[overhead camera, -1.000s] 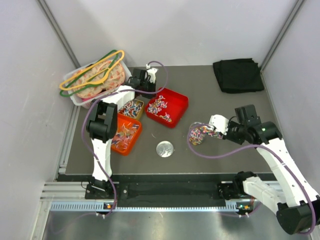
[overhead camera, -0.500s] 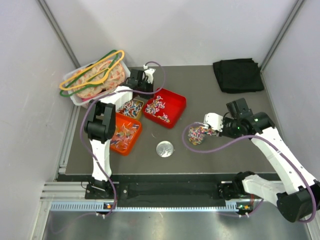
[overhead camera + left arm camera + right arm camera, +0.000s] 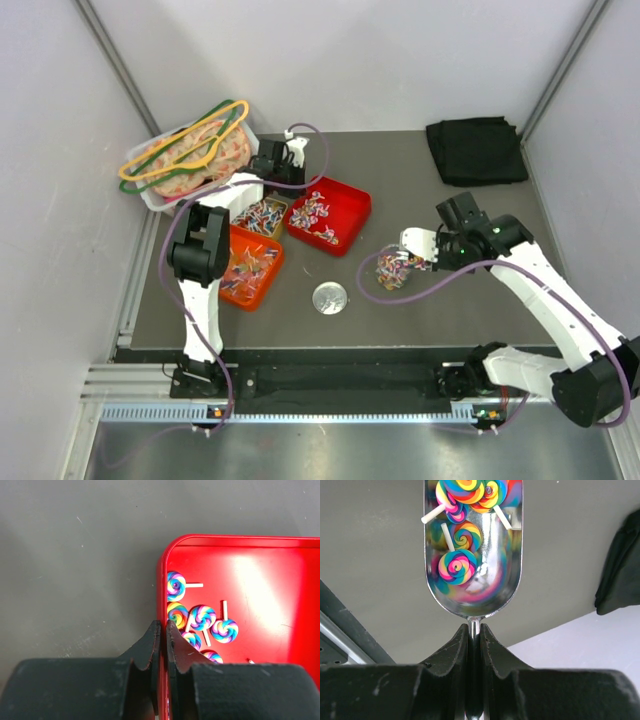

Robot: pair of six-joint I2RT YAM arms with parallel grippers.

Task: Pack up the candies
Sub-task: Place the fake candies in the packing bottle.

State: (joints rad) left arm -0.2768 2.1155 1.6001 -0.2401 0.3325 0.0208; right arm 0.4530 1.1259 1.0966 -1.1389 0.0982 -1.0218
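Right of centre in the top view, the right gripper [image 3: 475, 636] clamps the handle of a level scoop [image 3: 492, 587] carrying candies [image 3: 457, 564], while the left gripper [image 3: 161, 640] pinches the rim of the red tray [image 3: 240, 537], apparently steadying it for the pour.

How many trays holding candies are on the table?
3: a red tray, centre; a small tan tray left of it; an orange tray nearer the bases. None seems hidden.

Bright, even light leaves soft shadows in the top view. Glare whitens the red tray [image 3: 280, 560] right of centre. The scoop [image 3: 492, 580] mirrors the candies [image 3: 457, 565], and both wrist views blur along the bottom.
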